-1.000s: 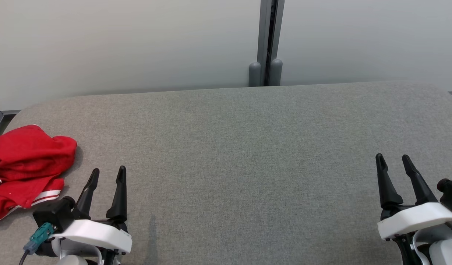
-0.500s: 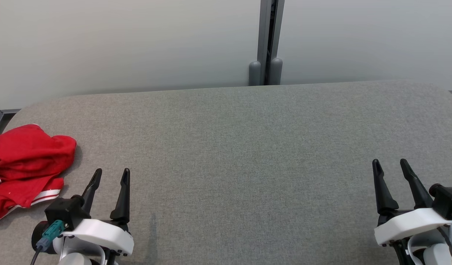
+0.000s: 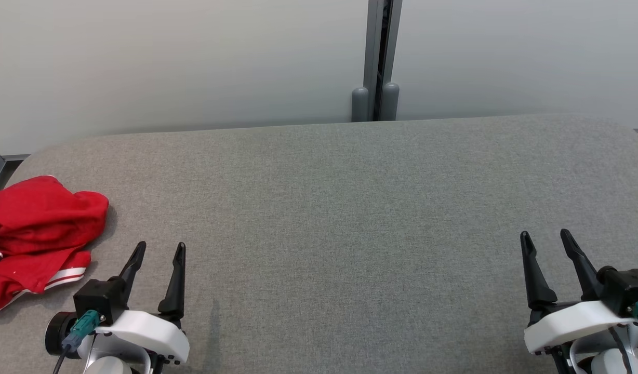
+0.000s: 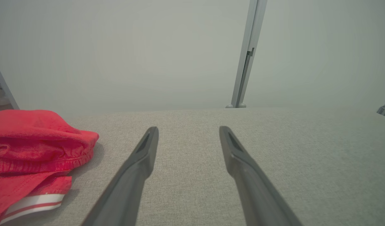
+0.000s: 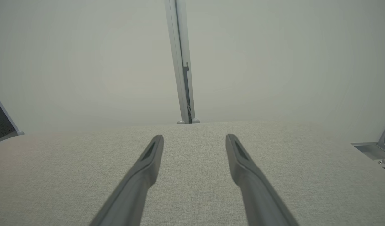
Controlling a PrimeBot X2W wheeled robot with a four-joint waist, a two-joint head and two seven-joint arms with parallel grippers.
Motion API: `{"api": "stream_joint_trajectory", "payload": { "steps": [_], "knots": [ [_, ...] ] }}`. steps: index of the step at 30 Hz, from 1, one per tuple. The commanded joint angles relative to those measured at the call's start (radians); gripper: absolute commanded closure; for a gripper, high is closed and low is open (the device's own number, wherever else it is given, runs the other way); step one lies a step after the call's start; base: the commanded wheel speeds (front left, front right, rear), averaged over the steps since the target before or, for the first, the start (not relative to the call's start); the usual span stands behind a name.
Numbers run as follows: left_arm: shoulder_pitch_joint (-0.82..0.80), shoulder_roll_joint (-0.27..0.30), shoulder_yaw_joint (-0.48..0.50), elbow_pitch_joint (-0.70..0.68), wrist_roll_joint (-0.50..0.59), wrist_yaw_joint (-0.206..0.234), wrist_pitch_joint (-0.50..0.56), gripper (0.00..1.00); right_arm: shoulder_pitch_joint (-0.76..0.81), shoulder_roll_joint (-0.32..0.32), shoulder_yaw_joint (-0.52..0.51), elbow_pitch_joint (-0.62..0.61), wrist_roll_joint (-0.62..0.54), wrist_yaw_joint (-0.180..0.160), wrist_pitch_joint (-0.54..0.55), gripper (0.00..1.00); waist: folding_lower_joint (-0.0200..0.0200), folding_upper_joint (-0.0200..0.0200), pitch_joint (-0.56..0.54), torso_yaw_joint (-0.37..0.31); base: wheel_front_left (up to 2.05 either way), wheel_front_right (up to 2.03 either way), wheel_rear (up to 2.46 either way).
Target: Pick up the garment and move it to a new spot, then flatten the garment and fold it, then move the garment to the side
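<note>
Two sets of fingers spread apart, holding nothing: left gripper (image 3: 160, 245) near the crumpled red garment (image 3: 36, 228) at the grey table's (image 3: 324, 208) left edge, not touching it. The right gripper (image 3: 544, 234) is well apart.

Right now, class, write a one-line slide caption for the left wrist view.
Open left gripper poised above the grey fabric surface, the crumpled red garment lying apart on its left.

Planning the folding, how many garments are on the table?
1: a red garment at the left edge of the table, beside the left gripper; part runs off frame.
</note>
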Motion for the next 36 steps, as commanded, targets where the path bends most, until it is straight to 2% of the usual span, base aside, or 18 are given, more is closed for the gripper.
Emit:
{"api": "stream_joint_trajectory", "payload": {
  "steps": [1, 13, 36],
  "knots": [
    [-0.016, 0.005, -0.001, 0.002, 0.019, 0.005, -0.003, 0.0, 0.002, -0.007, 0.001, 0.001, -0.016, 0.004, -0.011, 0.0, 0.0, 0.0, 0.0, 0.0, 0.0, 0.0, 0.0],
    [-0.032, 0.006, -0.008, 0.023, 0.077, 0.011, -0.018, 0.0, 0.006, 0.003, 0.001, 0.012, -0.039, 0.004, -0.04, 0.0, 0.0, 0.0, 0.002, 0.0, 0.0, 0.0, 0.0],
    [-0.042, 0.007, 0.01, 0.021, 0.028, 0.024, -0.018, 0.0, -0.001, 0.006, -0.003, 0.016, -0.006, 0.004, -0.038, 0.0, 0.0, 0.0, 0.011, 0.027, 0.0, 0.0, 0.0]
  ]
}}
